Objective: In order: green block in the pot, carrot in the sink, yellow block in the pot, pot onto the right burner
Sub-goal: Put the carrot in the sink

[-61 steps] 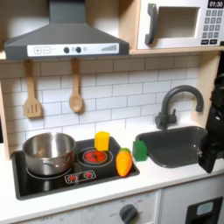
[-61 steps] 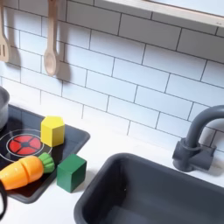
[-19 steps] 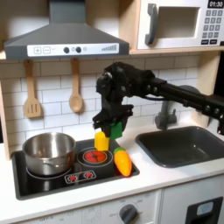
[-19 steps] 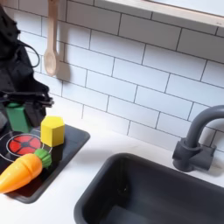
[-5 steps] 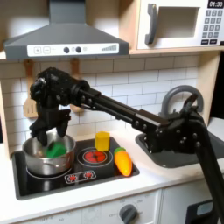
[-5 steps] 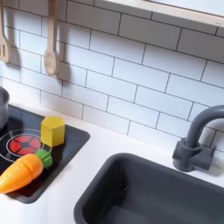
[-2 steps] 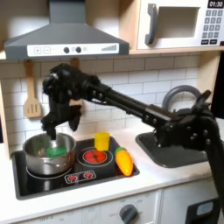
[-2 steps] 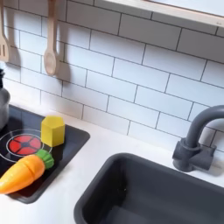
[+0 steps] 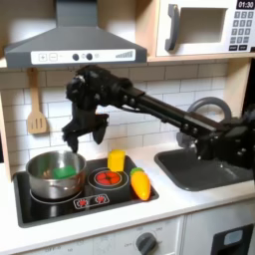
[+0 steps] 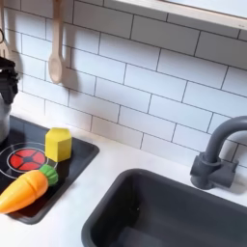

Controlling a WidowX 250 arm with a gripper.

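**Green block in pot; carrot looked like the next grab**

- Carrot (image 9: 140,184) lay on the stovetop (image 9: 30,211) at its front corner on the first exterior view's right, just beside the red burner (image 9: 108,178), green top pointing back toward the yellow block (image 9: 117,159). In the second exterior view it (image 10: 26,189) lay on its side, tip toward the second exterior view's left.
- Handling, my read: light, rigid, smooth plastic, tapered, so the jaws could slide toward the thin end. Best to pinch across the thick part near the green top, jaws square to the long axis.
- Green block (image 9: 66,170) sat inside the pot (image 9: 40,182), so step one looked done.
- Sink (image 9: 187,177) sat well apart from the carrot, on the first exterior view's right, nothing visible in it.
- Gripper (image 9: 81,138) hovered above the pot's rim, holding nothing; jaws spread wide.
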